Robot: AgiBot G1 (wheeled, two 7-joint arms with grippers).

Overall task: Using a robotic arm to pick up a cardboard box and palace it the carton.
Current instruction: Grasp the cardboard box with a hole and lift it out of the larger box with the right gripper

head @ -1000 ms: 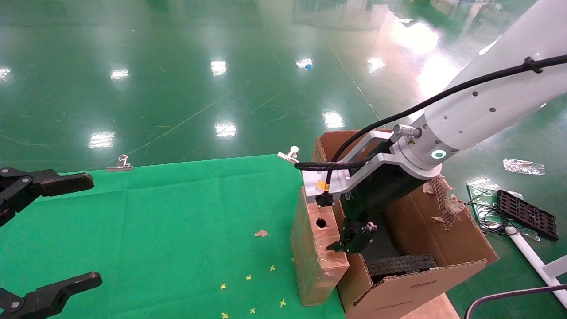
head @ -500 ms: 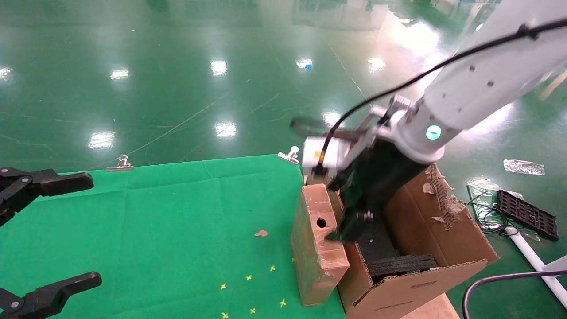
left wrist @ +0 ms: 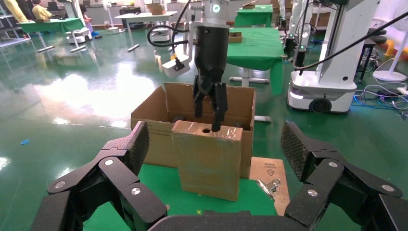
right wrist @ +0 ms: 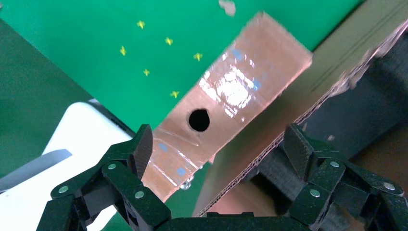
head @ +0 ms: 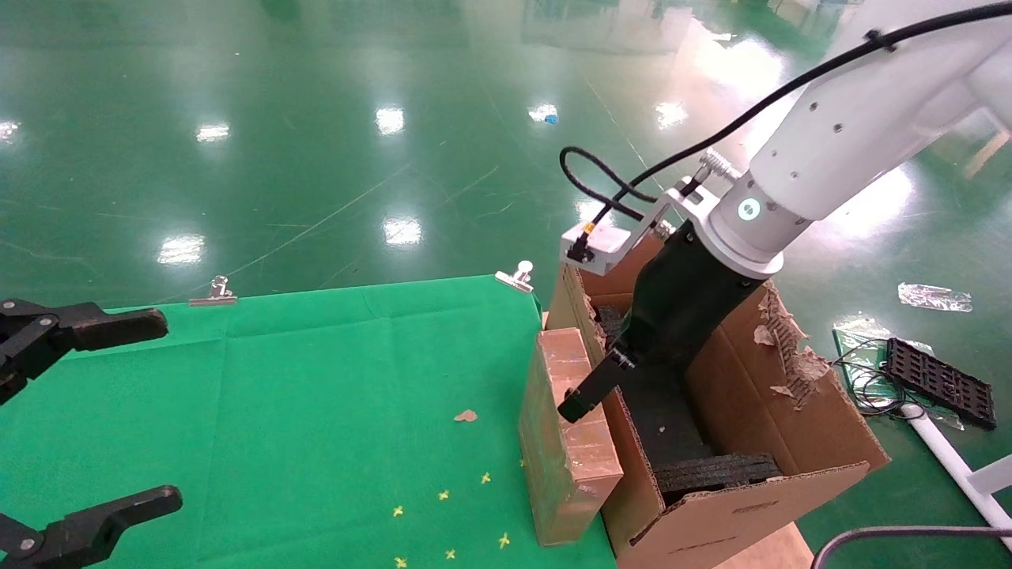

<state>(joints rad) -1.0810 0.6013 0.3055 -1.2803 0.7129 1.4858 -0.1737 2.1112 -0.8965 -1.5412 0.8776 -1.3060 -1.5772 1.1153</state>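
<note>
Right gripper open above the small box, nothing held.

The slim brown tape-patched cardboard box (head: 568, 438) stands upright on the green cloth-covered table (head: 316, 411), touching the outer wall of the large brown corrugated carton (head: 751, 442) with upright flaps and black foam inside; the box's narrow top face carries a small round hole (right wrist: 198, 120); the white robotic arm (head: 854, 134) with black wrist reaches down over the carton's near wall; its black linked right gripper (right wrist: 219, 159) hangs spread wide just above the box top, one finger over the box, the other over the carton interior, gripping nothing; the black left gripper (head: 87, 419) sits well apart from the carton over the table, fingers wide apart, empty.
</note>
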